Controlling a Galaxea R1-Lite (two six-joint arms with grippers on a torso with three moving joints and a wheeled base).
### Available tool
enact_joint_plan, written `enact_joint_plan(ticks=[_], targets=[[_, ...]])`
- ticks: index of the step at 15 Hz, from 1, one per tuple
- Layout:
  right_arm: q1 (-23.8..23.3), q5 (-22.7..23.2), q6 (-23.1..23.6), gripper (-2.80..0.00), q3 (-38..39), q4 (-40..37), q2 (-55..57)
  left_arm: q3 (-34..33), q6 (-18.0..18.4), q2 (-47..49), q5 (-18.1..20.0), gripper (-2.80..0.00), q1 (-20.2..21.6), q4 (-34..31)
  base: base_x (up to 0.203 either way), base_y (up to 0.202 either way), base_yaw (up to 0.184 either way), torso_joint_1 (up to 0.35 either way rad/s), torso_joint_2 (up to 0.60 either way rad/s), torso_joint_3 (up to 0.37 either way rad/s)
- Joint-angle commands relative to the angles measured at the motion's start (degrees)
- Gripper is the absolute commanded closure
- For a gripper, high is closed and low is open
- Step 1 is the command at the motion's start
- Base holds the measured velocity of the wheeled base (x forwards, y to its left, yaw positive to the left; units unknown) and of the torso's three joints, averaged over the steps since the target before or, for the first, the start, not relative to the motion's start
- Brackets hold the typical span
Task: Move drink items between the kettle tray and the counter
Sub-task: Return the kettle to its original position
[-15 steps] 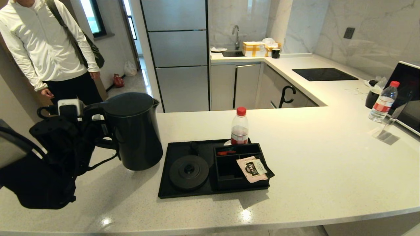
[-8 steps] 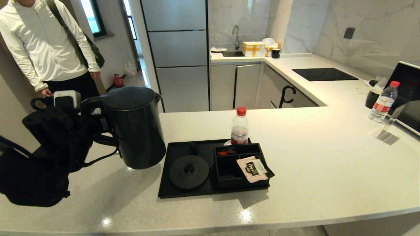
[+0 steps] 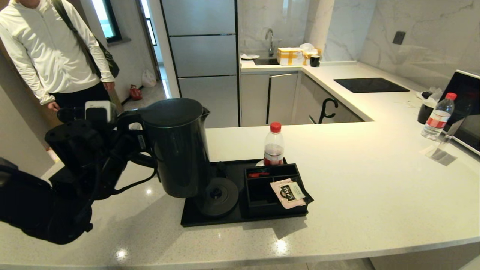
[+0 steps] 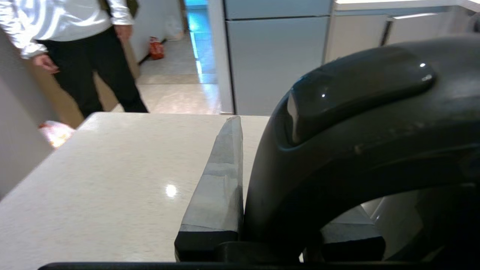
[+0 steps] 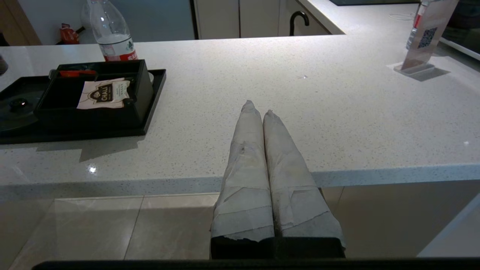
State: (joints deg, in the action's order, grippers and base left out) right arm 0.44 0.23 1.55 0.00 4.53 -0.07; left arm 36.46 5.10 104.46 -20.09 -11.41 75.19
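Now my left gripper (image 3: 131, 133) fingers clamp the kettle (image 3: 179, 150) handle above the tray (image 3: 210, 219); tilted, it could miss the round base (image 3: 221, 195).

My head camera looks forward and down across the pale speckled stone counter (image 3: 356, 180). My left wrist camera sits tight against the matte-black kettle's loop handle (image 4: 356, 123). My right wrist camera faces the counter edge, sharing the flat black kettle tray (image 5: 152, 108).
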Motion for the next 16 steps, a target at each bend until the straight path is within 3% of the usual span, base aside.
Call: enact_joint_plan(ticks=[1,6,16], targets=[[0.0,0.0,0.0,0.0,1.8,0.0,0.1,0.0,-0.2,0.1,-0.2,0.0,-1.1,0.3,0.0,0.0,0.0,0.0,0.0,0.0],[0.0,0.0,0.0,0.0,1.8,0.0,0.1,0.6,-2.2,1.5,-2.7,0.0,-4.2,-1.0,0.0,0.0,0.0,0.0,0.0,0.0],[0.0,0.0,0.0,0.0,1.8,0.0,0.1,1.4,-3.7,7.0,-4.0,0.0,-7.8,0.2,0.0,0.0,0.0,0.0,0.0,0.0]])
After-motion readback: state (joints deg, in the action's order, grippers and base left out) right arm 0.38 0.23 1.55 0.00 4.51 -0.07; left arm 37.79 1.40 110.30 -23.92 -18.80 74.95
